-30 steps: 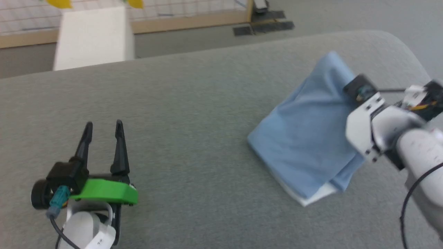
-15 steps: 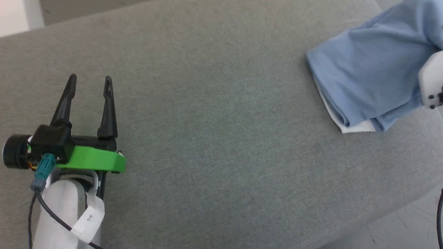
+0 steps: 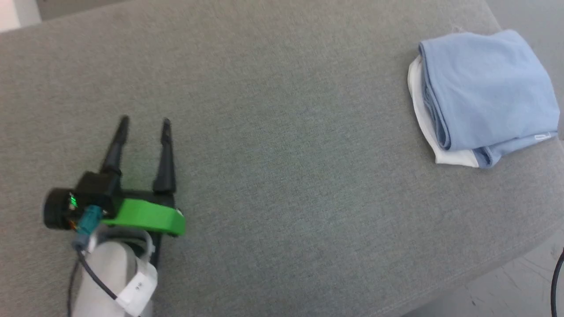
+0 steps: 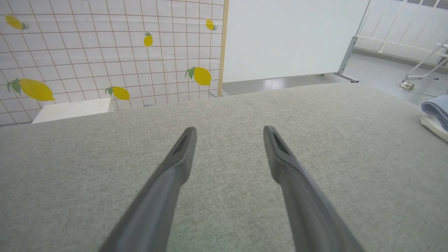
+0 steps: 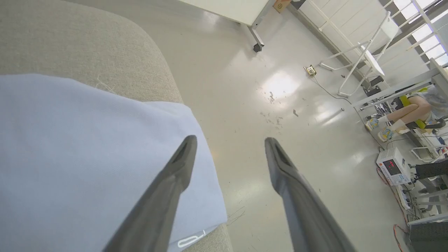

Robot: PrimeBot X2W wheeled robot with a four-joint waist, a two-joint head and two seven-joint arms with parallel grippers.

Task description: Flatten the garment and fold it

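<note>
Head view: the garment [image 3: 484,92], folded into a compact light blue bundle with a white layer showing along its left and near edges, lies on the grey padded surface [image 3: 282,132] close to its far right corner. The left gripper [image 3: 145,121] hovers at the lower left, well apart from the bundle, its two dark fingers spread and holding nothing. A broad bare stretch of surface lies between them.

Right wrist view: the right gripper [image 5: 231,140] stands with its fingers wide apart and nothing between them. One finger crosses above the blue cloth, while the gap and the other finger lie over the pale floor [image 5: 280,105] beyond the rounded rim. The garment's right edge reaches that rim, so there is little bare surface on that side.
</note>
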